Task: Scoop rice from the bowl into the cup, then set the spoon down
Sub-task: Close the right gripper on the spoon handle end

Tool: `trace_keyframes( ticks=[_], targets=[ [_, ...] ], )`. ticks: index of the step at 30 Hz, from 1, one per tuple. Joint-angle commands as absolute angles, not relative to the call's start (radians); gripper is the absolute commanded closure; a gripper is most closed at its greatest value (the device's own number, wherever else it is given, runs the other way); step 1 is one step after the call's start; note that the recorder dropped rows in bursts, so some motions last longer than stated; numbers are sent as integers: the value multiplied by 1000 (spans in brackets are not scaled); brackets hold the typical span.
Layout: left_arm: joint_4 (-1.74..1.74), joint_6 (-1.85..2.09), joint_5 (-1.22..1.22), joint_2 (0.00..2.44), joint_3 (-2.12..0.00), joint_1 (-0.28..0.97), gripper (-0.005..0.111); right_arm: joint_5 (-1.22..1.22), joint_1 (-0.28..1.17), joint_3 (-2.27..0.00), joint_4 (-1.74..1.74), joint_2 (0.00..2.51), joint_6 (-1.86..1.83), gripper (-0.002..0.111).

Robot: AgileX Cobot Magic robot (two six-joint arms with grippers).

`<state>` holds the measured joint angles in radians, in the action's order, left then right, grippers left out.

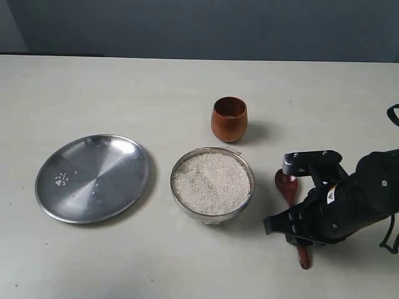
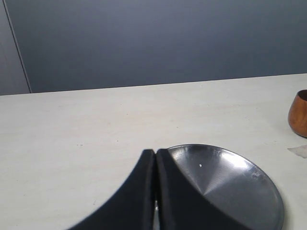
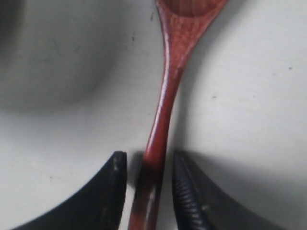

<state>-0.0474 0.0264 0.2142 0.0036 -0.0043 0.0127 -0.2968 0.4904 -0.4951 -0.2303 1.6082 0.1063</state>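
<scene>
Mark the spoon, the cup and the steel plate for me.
spoon (image 3: 163, 110), right wrist view, middle of handle
cup (image 1: 229, 124), exterior view, outer wall
plate (image 1: 118, 167), exterior view, bare inner surface

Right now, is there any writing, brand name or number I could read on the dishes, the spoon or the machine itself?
No readable text anywhere.
The cup, bowl, plate and spoon show no lettering.
A small pale mark on the right arm is too small to read.

Soft, even light, faint shadows — the spoon (image 3: 160, 124) blurs close up.
</scene>
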Motion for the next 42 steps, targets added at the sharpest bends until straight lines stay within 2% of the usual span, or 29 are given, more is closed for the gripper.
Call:
trace_keyframes(
  ticks=[1,4,12,23,37,39,42],
  targets=[
    [-47,26,207,0,0,20,106,-311,491,-487,-210,1637,101,89],
    [-47,26,207,0,0,20,106,-329,491,-487,-203,1637,84,109],
    [-47,26,207,0,0,20,106,-350,489,-498,-40,1603,112,109],
    [-47,26,207,0,0,20,106,-646,489,-622,385,1598,265,109],
    [-47,26,207,0,0,20,106,-490,489,-622,364,1655,263,109],
    [-47,26,207,0,0,20,106,-460,489,-622,356,1672,264,104],
    [-47,26,207,0,0,20,106,-441,489,-622,356,1674,263,73]
  ],
)
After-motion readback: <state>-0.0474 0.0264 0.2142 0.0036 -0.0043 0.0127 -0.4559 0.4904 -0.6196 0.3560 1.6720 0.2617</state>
